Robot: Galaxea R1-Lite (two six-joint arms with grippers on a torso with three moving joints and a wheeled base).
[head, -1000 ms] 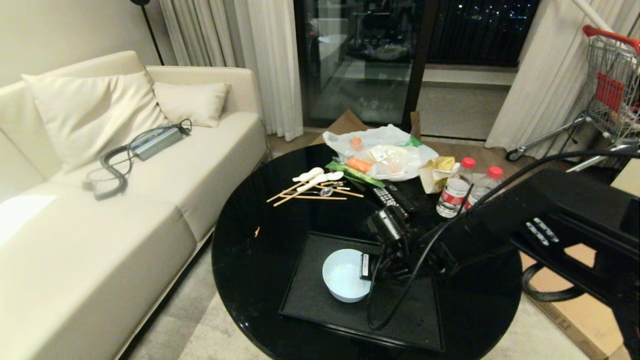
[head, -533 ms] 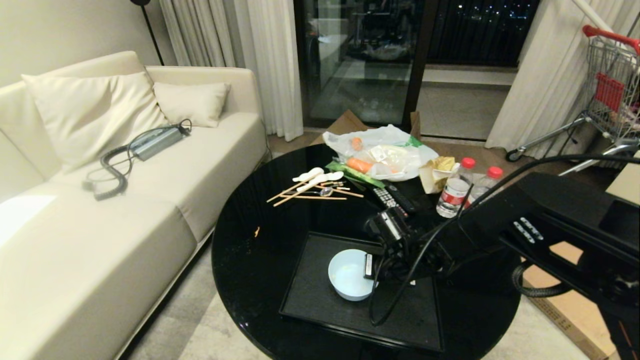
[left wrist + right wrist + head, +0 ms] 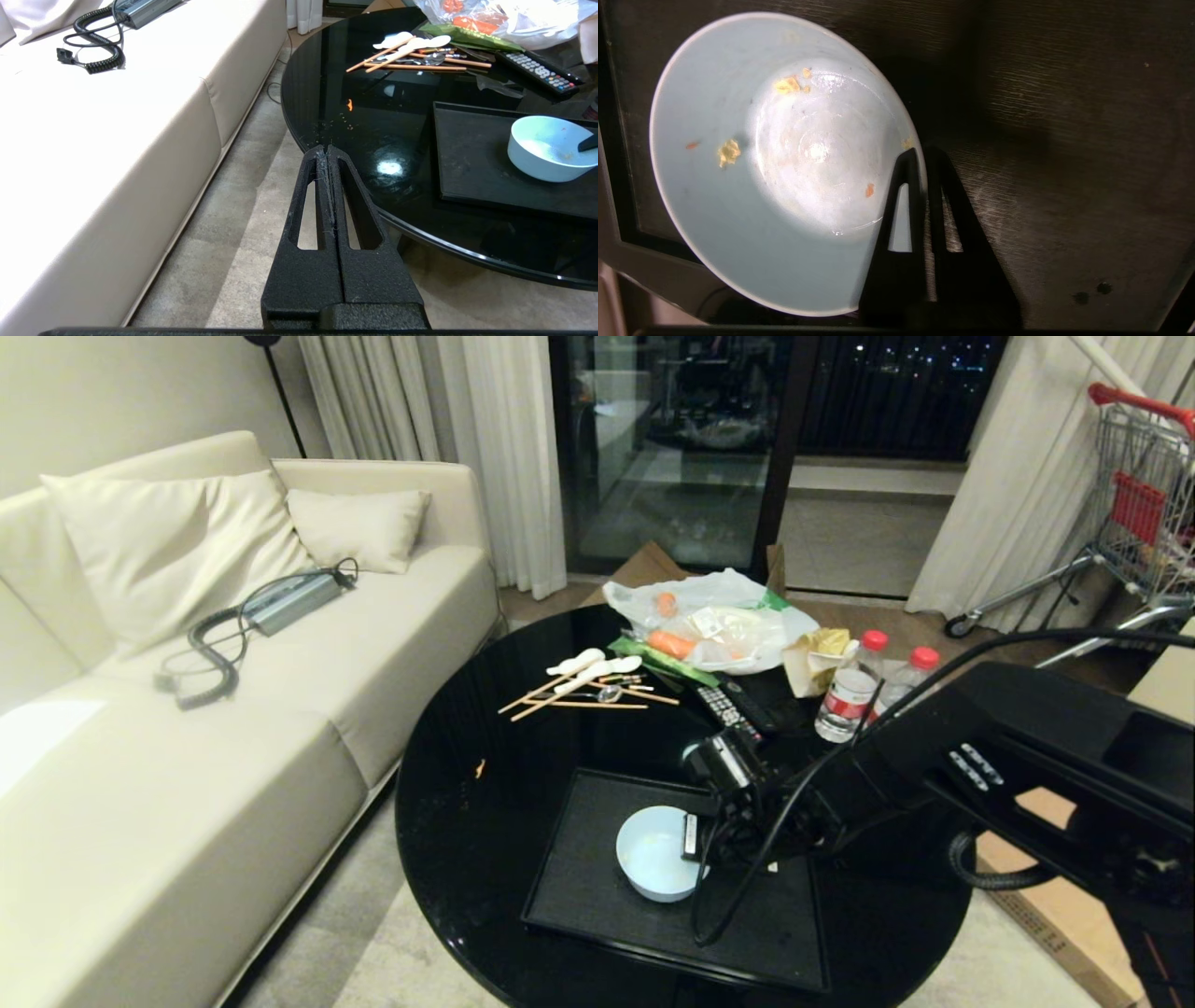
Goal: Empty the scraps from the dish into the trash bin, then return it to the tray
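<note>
beside a cream sofa (image 3: 187, 728), the round black desk (image 3: 467, 821) carries the tray (image 3: 597, 896) near its front edge, with bare glass on the sofa side. on the tray sits the dish (image 3: 653, 852), its base flat on the dark surface. the right end effector (image 3: 923, 154) straddles the dish's rim: one finger inside the bowl, the other just outside, with a narrow gap between them, so whether they pinch the rim cannot be told. a few scraps (image 3: 729, 152) cling to the dish's inner wall, away from the fingers. bare tray surface lies open on the outer finger's side. the left end effector (image 3: 326, 150) hangs closed and empty off the desk's edge, over the carpet (image 3: 224, 261). chopsticks (image 3: 579, 695), a remote (image 3: 733, 705) and bottles (image 3: 850, 695) lie well beyond the tray.
</note>
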